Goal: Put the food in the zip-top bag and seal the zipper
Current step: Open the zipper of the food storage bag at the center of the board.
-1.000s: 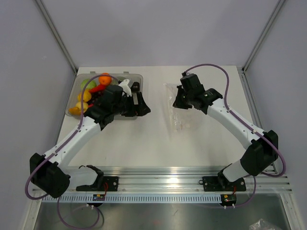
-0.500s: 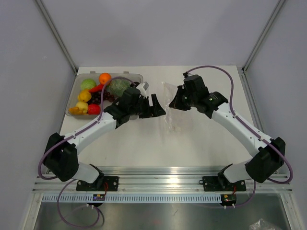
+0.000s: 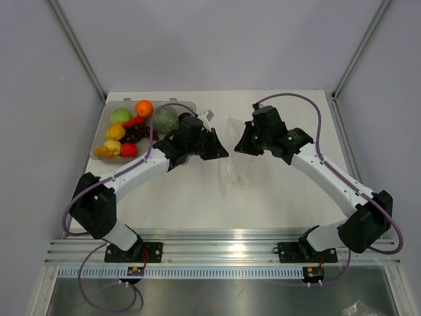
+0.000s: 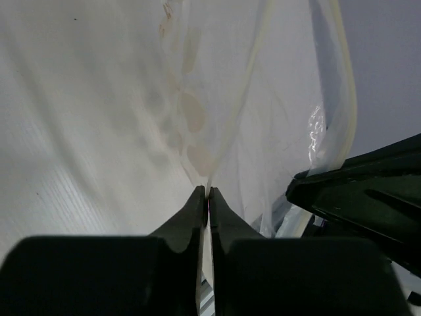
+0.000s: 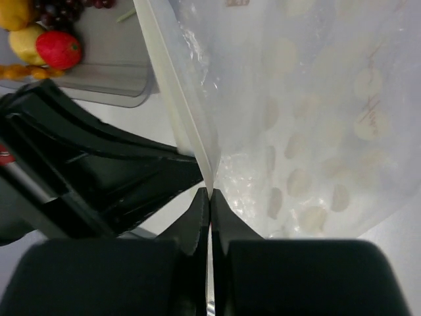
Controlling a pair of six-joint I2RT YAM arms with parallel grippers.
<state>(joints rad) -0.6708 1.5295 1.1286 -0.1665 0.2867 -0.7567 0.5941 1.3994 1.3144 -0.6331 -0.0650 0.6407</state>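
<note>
Top external: bag (image 3: pixel 240 168) lies mid-table (image 3: pixel 197 191), caught between your two grippers. Your left gripper (image 3: pixel 222 150) has its left edge; on left wrist, both fingers (image 4: pixel 191 217) are clamped on the thin film. Your right gripper (image 3: pixel 240 146) has the other side; on right wrist, the fingertips are pressed together on the whitish zipper (image 5: pixel 172 99). Food (image 3: pixel 131 128) sits well apart in the tray (image 3: pixel 186 105), far-left corner: orange (image 3: pixel 143 107), grapes (image 3: pixel 136 133), yellow, red and green pieces.
</note>
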